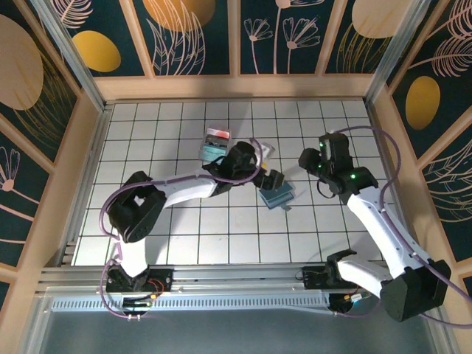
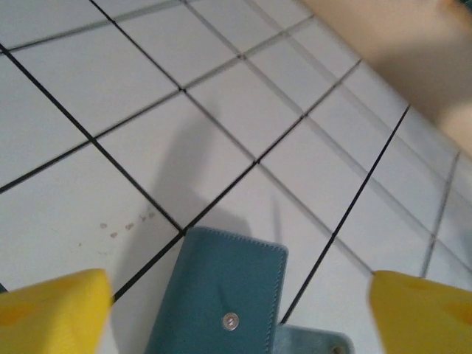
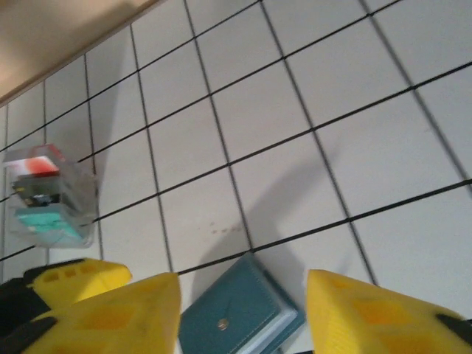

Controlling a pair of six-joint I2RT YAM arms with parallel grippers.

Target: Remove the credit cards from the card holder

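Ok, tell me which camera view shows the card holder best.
Left wrist: the card holder lies close and large, its snap button clear, though the bottom edge crops it. The right wrist view shows the card holder smaller and also cropped. The top external view shows the card holder small, without detail.

Matt teal leather-look card holder (image 2: 221, 287) w/ stitched edge & sm. shiny metal snap (image 2: 230, 321), on smooth semi-gloss white tiled table (image 2: 147, 110); at approx. 10 o'clock from it, clear glossy plastic box (image 3: 48, 199); pale matt wood-look wall trim (image 1: 243, 87).
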